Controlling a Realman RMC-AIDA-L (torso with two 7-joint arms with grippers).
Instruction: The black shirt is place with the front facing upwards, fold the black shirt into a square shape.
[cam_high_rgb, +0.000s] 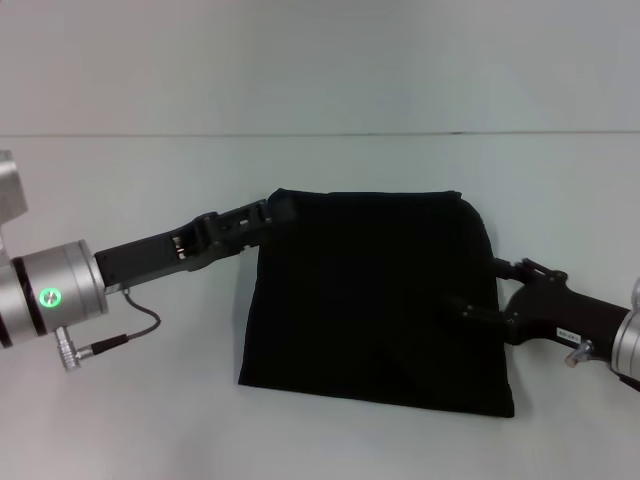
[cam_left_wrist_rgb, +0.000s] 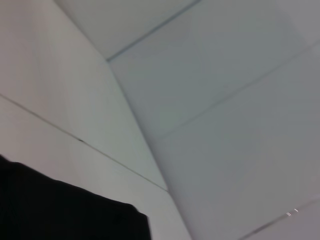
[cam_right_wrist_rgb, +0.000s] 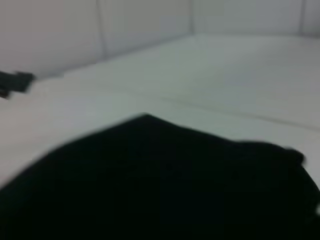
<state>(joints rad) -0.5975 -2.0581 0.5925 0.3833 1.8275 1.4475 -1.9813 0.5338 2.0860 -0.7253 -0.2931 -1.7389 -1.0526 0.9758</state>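
The black shirt (cam_high_rgb: 375, 295) lies folded into a rough square on the white surface (cam_high_rgb: 320, 90). Left end effector (cam_high_rgb: 275, 212) reaches its far-left corner; right end effector (cam_high_rgb: 470, 308) meets its right edge. Grip state of the left: cannot tell, black on black; of the right: open.

Left arm reaches in from the desk's left edge, its left gripper (cam_high_rgb: 272, 212) held raised and level; right arm enters from the right, right gripper (cam_high_rgb: 468, 308) low, angled inward
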